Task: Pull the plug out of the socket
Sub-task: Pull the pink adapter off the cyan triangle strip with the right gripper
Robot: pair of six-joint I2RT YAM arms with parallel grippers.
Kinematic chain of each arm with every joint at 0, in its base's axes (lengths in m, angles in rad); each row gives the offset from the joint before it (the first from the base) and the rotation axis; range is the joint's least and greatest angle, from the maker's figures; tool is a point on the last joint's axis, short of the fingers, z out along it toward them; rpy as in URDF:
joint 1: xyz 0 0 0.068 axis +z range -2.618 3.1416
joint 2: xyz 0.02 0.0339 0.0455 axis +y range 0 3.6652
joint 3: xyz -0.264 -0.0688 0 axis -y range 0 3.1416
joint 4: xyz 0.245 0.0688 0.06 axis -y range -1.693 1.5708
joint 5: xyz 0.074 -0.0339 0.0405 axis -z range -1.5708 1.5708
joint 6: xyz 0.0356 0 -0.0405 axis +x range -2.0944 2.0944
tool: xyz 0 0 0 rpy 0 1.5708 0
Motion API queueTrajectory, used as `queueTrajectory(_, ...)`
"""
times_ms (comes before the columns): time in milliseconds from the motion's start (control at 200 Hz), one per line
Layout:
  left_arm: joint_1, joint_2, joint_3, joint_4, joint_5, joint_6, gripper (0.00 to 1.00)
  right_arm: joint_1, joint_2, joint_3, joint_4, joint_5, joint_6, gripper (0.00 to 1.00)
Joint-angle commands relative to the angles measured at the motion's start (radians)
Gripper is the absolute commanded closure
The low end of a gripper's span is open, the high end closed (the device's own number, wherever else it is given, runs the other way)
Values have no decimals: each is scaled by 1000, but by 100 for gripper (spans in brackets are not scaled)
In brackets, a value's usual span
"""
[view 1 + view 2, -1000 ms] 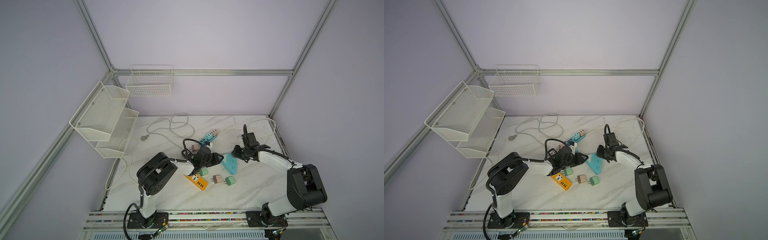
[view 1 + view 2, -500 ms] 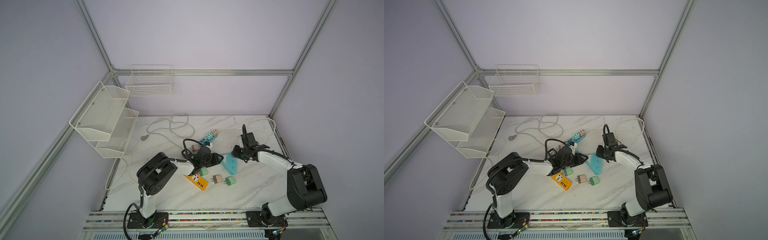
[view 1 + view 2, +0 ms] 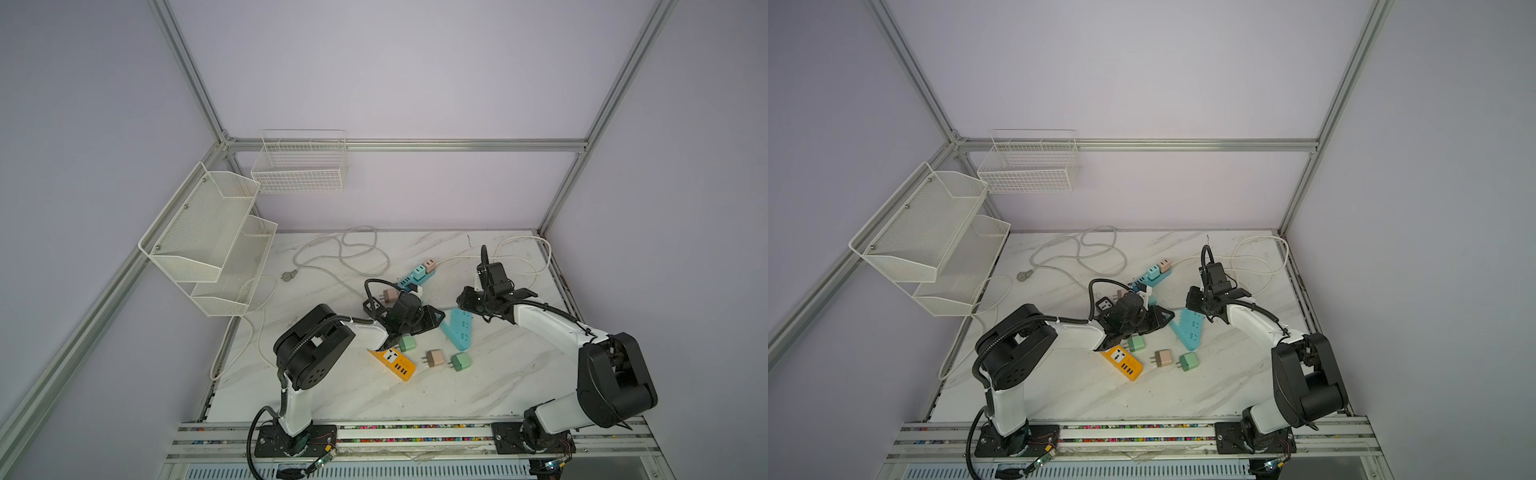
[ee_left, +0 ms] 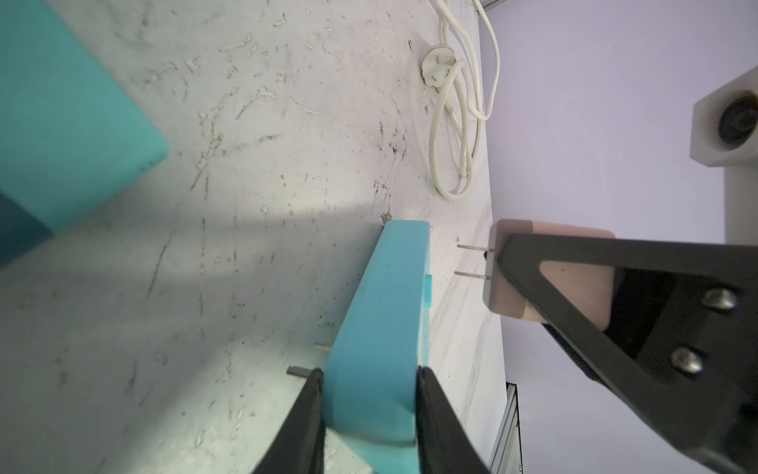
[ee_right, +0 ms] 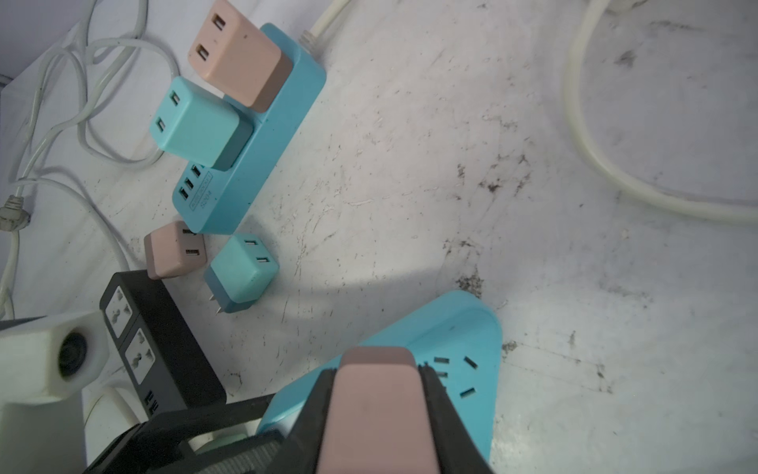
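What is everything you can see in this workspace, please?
light blue socket strip: one, light blue, mid-table, gripped.
pink plug: one, pink, gripped, prongs bare.
blue socket strip: one, blue, rear.
seated plugs: two, pink and teal, in the blue socket strip.
orange socket strip: one, orange, front.
black socket strip: one, black, left of centre.
loose plugs: five; two pink, two green, one teal; around the strips.
cables: several, white, rear and left edge.
mesh shelf, wire basket: one each, white, on walls.
table: one, white marble.
left gripper: one, black, shut on the light blue socket strip.
right gripper: one, black, shut on the pink plug.
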Motion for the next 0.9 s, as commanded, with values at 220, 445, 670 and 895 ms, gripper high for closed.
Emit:
queueTrajectory(220, 4, 3, -31, -155, -69, 50, 81, -71, -197, -91, 4, -62, 57, 89)
queueTrajectory(445, 4, 16, -23, -160, -79, 48, 78, -101, -321, -207, 22, -60, 141, 89)
queueTrajectory(670, 4, 10, -19, -167, -94, 51, 74, -106, -385, -338, 104, -67, 226, 89)
queueTrajectory(895, 3, 8, -4, -183, -102, 54, 70, -107, -391, -410, 159, -66, 269, 89)
